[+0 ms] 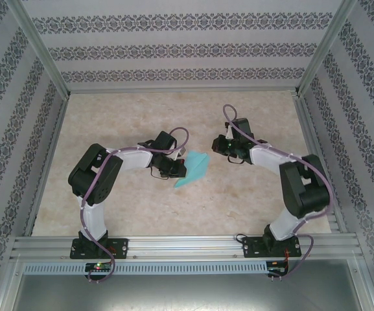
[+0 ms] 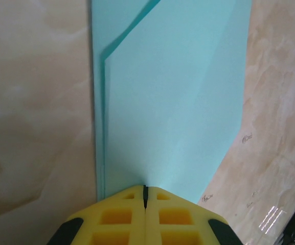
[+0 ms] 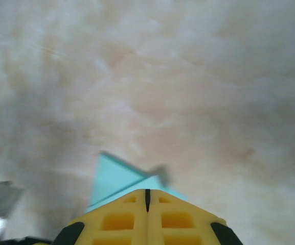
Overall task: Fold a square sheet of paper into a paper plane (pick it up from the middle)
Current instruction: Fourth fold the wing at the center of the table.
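Observation:
The square sheet of paper (image 1: pixel 194 170) lies folded into a pointed turquoise shape at the middle of the table. In the left wrist view the paper (image 2: pixel 173 102) spreads ahead of the yellow fingertips, with layered edges along its left side. My left gripper (image 1: pixel 180 162) (image 2: pixel 145 193) is shut, its tips resting at the paper's near edge, and the paper is pinched between the pads. My right gripper (image 1: pixel 216 146) (image 3: pixel 148 196) is shut too, just right of the paper's point. A blurred turquoise corner (image 3: pixel 114 176) shows just beyond its tips.
The marbled tabletop (image 1: pixel 141 207) is boxed in by aluminium rails (image 1: pixel 187 246) and patterned walls (image 1: pixel 174 52). Small pen marks (image 2: pixel 247 138) sit on the table right of the paper. Bare surface lies behind and in front of the arms.

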`<state>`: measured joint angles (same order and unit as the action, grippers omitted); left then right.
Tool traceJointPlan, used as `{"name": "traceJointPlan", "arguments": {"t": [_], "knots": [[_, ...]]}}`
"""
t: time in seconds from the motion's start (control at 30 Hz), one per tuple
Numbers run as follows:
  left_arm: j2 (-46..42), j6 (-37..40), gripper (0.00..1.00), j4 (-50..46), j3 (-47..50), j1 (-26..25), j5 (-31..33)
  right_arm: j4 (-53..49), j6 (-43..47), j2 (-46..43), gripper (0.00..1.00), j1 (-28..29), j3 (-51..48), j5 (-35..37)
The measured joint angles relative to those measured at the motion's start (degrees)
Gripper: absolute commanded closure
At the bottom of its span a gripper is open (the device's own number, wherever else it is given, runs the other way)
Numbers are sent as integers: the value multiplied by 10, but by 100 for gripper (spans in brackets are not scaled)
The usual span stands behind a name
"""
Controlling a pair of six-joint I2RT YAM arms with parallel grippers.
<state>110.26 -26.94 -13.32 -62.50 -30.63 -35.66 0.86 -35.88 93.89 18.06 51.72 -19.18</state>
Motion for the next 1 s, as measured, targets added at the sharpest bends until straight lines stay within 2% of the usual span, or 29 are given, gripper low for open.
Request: {"name": "traceJointPlan", "arguments": {"t": [0.13,0.3,0.4,0.57,0.87,1.0], "knots": [[4,2,100,-6,-6,0,-2,37,-29,-11,100,42,-23,-14],[8,10,100,-16,-14,0,-4,65,-52,57,100,83,-27,-41],[10,13,100,-20,-16,0,-5,68,-60,104,100,87,-15,-52],[12,15,100,-24,-19,3,-8,78,-62,140,100,63,10,-64],[15,9,100,-21,-21,4,-12,51,-42,147,100,-30,37,-51],[15,-4,100,-15,-19,4,-15,44,-39,115,100,-22,23,-54]]}}
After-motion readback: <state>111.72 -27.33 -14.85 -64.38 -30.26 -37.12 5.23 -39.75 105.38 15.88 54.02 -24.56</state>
